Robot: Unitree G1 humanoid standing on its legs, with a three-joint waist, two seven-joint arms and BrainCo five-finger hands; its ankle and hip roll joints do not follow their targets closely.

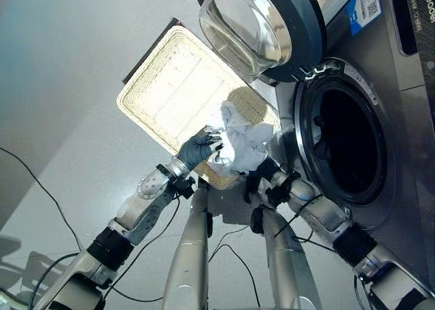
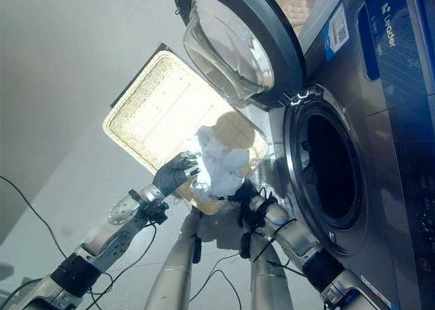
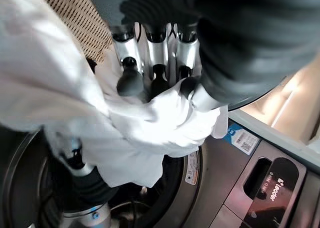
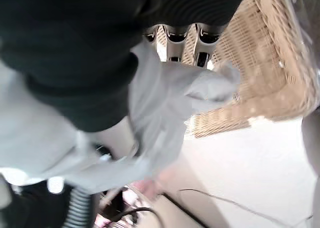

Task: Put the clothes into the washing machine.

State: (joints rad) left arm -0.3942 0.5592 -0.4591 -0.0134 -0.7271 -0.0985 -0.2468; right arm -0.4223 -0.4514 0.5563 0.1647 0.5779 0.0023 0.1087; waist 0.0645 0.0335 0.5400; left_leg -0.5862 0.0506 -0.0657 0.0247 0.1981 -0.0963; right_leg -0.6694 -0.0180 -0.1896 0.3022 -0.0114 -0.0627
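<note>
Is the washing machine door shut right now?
No, the door is swung wide open, leaving the dark drum opening of the washing machine exposed beside the white cloth.

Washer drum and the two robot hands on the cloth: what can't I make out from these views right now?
- Drum inside the washing machine: dark in both eye views, contents unreadable.
- Right robot hand: the white cloth drapes over its fingers, so its grip is unclear.
- Basket: part of its rim is covered by the cloth.
- Left robot hand: fingers curl into the cloth, but how much it holds is hidden in the folds.
</note>
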